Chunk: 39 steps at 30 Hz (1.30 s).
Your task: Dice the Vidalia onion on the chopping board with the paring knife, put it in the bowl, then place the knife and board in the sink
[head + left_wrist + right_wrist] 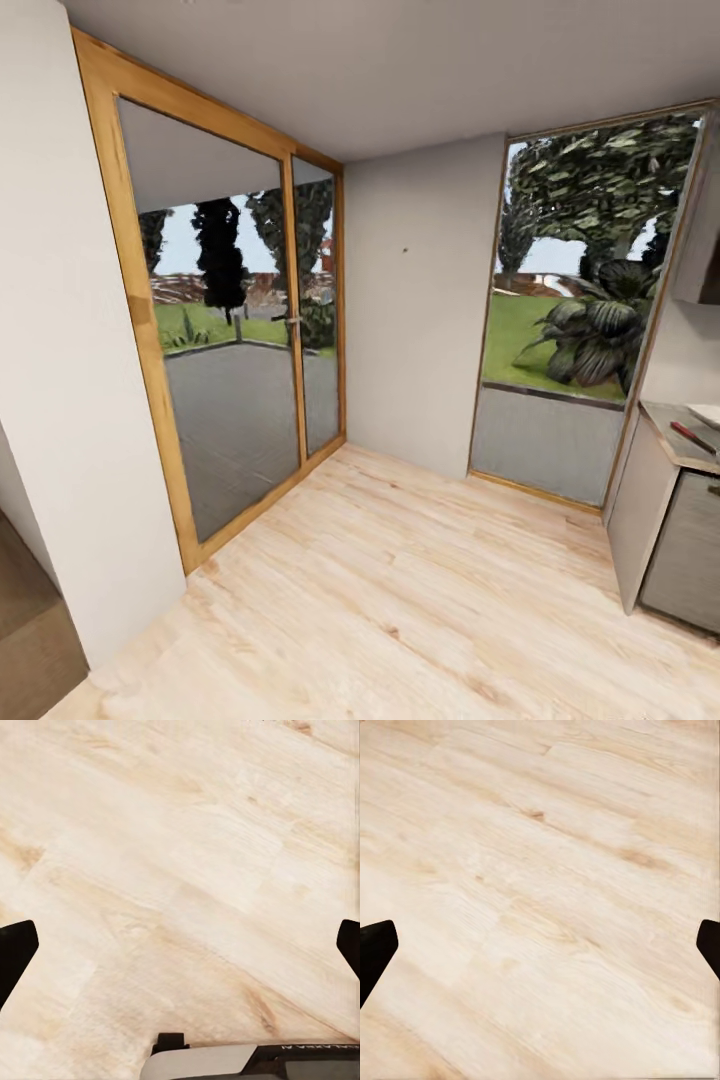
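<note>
- Wood floor [400, 590]: pale planks, widest surface in the head view, running from the near foreground to the far walls. Broad open stretch across the middle.
- Glass door [235, 330]: tall, wood-framed, two panes, bounding the floor on the left; grey terrace and trees beyond.
- White wall [420, 300]: plain panel at the far end, between door and window, meeting the door frame at a corner.
- Window [570, 290]: floor-height, wood-trimmed, right of that wall; lawn and large-leaved plant outside.
- Near wall end [70, 420]: juts in at the left foreground, narrowing the passage there; darker flooring shows past its edge.
- Countertop [672, 432]: only a corner, at the far right edge, over grey cabinet fronts [680, 560]. Its cabinet side marks the right limit of the floor.
- Bowl [708, 414]: sliver of white dish on the counter, cut by the frame edge.
- Paring knife [692, 437]: red handle, lying on the counter just in front of the bowl, near the counter's front edge.
- Left gripper [180, 945]: dark fingertips at opposite sides of the left wrist view, spread wide, nothing between; plank floor below, grey robot part at one edge.
- Right gripper [540, 945]: same, fingers wide apart, empty, over bare planks.
- Knife and bowl lie well apart from both grippers.
</note>
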Available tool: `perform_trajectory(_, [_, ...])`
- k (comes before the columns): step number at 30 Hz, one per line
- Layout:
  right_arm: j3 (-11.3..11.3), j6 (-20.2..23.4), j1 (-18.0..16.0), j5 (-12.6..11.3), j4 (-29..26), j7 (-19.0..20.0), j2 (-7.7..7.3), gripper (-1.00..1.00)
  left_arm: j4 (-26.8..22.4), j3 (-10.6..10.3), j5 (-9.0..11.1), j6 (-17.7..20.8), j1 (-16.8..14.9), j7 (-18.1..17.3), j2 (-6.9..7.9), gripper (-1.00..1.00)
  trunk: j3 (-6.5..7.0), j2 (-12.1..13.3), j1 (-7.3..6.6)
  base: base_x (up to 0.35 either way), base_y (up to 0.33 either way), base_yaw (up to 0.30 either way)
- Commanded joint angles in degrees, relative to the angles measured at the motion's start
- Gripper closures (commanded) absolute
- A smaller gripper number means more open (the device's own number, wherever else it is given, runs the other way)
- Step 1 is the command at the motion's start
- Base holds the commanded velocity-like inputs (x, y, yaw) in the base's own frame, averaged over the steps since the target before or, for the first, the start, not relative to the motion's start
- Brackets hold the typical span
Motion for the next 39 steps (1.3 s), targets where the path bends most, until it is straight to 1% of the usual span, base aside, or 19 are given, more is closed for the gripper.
perform_trajectory(1, [0.06, -0.08, 0.03, -0.1, -0.05, 0.07, 0.0, -1.0, -0.07, -0.12, 0.15, -0.08, 0.05, -0.06, 0.03, -1.0, 0.27, 0.42, -0.21, 0.0, 0.0, -0.217])
perform_trajectory(14, [0.06, -0.08, 0.03, -0.08, -0.05, 0.07, 0.0, -1.0, -0.07, -0.12, 0.15, -0.08, 0.05, -0.05, 0.03, -1.0, 3.46, 5.63, -3.06, 0.0, 0.0, -0.217])
perform_trajectory(39, [0.06, -0.08, 0.03, -0.1, -0.05, 0.07, 0.0, -1.0, -0.07, -0.12, 0.06, -0.08, 0.05, -0.05, 0.03, -1.0, 5.09, 5.63, -3.06, 0.0, 0.0, -0.217])
